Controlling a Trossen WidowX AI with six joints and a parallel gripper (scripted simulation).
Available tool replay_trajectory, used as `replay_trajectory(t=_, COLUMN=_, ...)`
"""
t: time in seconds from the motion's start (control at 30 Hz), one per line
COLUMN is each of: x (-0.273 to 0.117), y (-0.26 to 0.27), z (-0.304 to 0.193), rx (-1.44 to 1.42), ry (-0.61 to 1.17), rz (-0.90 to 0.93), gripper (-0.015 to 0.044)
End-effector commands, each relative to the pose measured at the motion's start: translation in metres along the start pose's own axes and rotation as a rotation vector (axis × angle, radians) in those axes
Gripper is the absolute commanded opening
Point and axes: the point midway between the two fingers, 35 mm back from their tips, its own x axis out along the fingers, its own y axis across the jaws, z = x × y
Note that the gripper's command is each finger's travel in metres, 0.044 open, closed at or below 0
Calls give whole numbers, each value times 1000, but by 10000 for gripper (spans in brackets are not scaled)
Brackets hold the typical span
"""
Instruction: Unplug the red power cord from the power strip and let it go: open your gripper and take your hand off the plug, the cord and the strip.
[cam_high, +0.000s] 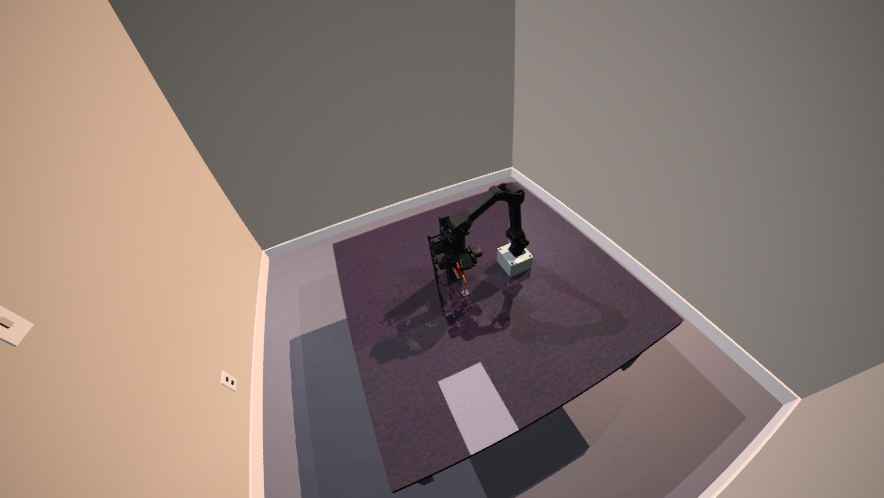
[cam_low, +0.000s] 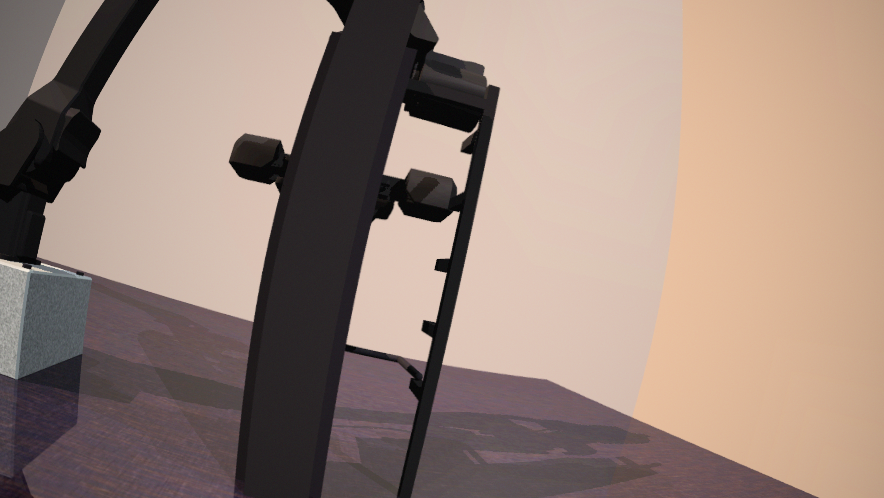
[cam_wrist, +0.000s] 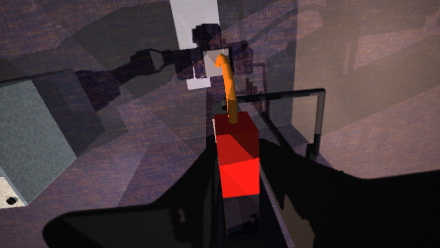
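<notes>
From left to right in the top view, the dark purple tabletop (cam_high: 395, 346) shows first the upright black power strip (cam_high: 436, 272), then the arm's end effector (cam_high: 459, 267) pressed in beside it, then the white base block (cam_high: 514, 259) near the far right corner. The whole group stands toward the far edge, well away from the pale rectangle (cam_high: 477, 408) near the front edge.

The wrist view settles the grip: the end effector (cam_wrist: 240, 165) is closed narrowly on the red plug (cam_wrist: 238, 159), a dark finger flush against each side, with an orange cord (cam_wrist: 228, 92) curling out of the plug's far end. The cord reads orange here (the plug alone is red). Whether the prongs are out of the socket cannot be told from these views.

To do this step well, I judge the pull should run straight along the plug's axis, away from the strip's face, without twisting, so the strip does not tip. Once the plug is free, open wide and back off well apart from plug, cord and strip.

No brand, label or writing is legible anywhere.
</notes>
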Motion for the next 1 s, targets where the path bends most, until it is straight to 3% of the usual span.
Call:
replay_trajectory(t=0.0, x=-4, y=0, z=33, rx=-37, ry=-70, rz=-2, gripper=0)
replay_trajectory(t=0.4, x=-6, y=4, z=52, rx=-38, ry=-72, rz=0, gripper=0)
replay_trajectory(t=0.6, x=-3, y=6, z=42, rx=-34, ry=-66, rz=10, gripper=157)
replay_trajectory(t=0.97, x=-11, y=6, z=42, rx=-38, ry=-71, rz=4, gripper=160)
